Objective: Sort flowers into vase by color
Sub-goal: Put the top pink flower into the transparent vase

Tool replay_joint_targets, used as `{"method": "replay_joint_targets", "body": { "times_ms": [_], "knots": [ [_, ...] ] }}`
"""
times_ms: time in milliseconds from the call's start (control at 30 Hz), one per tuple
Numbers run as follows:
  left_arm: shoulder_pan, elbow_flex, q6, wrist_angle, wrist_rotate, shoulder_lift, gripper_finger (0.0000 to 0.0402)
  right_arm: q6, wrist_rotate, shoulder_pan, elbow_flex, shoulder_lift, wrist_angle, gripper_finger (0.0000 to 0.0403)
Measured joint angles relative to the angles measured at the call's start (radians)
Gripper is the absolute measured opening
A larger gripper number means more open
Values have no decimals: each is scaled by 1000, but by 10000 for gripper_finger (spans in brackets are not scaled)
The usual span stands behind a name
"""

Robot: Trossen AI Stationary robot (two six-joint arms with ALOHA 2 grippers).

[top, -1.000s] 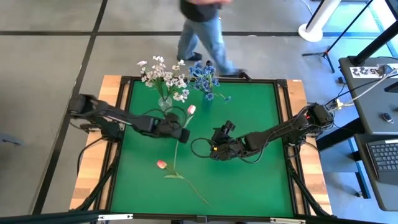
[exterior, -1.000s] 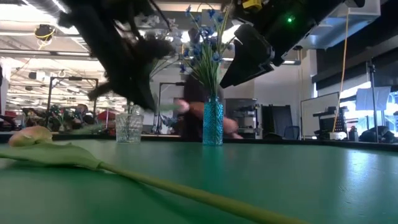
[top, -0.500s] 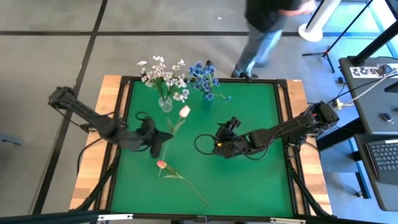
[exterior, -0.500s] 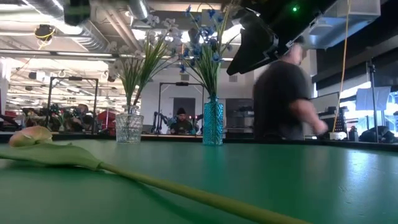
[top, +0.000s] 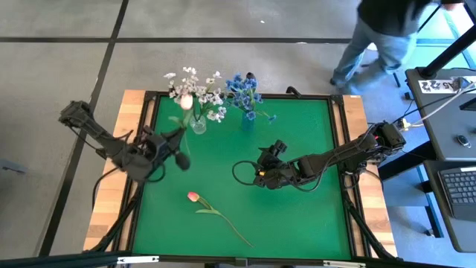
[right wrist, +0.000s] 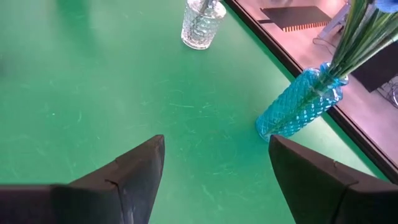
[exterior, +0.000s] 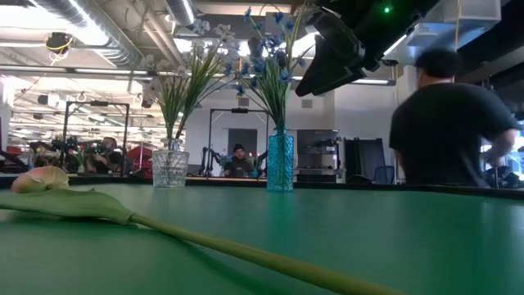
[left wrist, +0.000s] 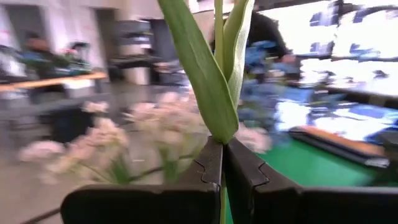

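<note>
Tulip [left wrist: 214, 74] in your left gripper [left wrist: 222, 163] was carried upright, stem pinched between the clenched fingers [left wrist: 245, 180] and its long green leaves standing above them, apparently so the stalk could drop straight into a vase. You had that arm reaching from the left edge of the tabletop [top: 297, 216] toward the clear glass vase [top: 197, 124] of white blossoms [top: 195, 91] at the far side, the pale bloom [top: 185, 101] showing among those sprays. Whether its stem had entered the vase mouth could not be told. In the left wrist view the stem ran down through the seam between the fingers, held low, leaves and bloom well beyond the tips.

Your right gripper [right wrist: 214, 163] hovered near the middle of the tabletop, fingers spread and holding nothing, aimed toward the blue vase [right wrist: 297, 107] with the blue blossoms [top: 244, 91] just right of the glass one. One pink tulip [top: 193, 197] lay flat on the near half of the tabletop, its stem trailing to the near right, well apart from both grippers and unsorted. A person [exterior: 446, 123] walked past beyond the far right corner.
</note>
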State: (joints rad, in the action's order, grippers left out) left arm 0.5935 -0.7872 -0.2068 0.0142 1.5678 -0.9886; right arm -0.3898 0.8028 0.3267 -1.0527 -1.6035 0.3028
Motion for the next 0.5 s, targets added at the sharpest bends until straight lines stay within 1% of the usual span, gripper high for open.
{"method": "replay_joint_targets", "body": {
  "times_ms": [67,100,167,233,267,300,333,433,500],
  "knots": [
    [-81,0,35,3,-29,0,0,14,0,0,0,0,-11,287],
    [-126,0,53,2,-75,1,0,25,0,0,0,0,-18,287],
    [-227,0,96,-20,-240,2,0,30,2,0,0,0,-22,287],
    [-320,1,172,-89,-452,-3,0,31,11,0,0,0,-22,287],
    [-359,1,224,-147,-549,-8,0,31,15,0,0,0,-22,287],
    [-389,1,286,-222,-625,-11,0,31,17,0,0,0,-22,287],
    [-409,1,351,-303,-678,-12,0,31,17,0,0,0,-20,287],
    [-422,1,555,-540,-770,4,0,31,16,0,0,0,-12,287],
    [-406,0,657,-592,-783,34,0,31,17,0,0,0,-6,287]
  ]
}}
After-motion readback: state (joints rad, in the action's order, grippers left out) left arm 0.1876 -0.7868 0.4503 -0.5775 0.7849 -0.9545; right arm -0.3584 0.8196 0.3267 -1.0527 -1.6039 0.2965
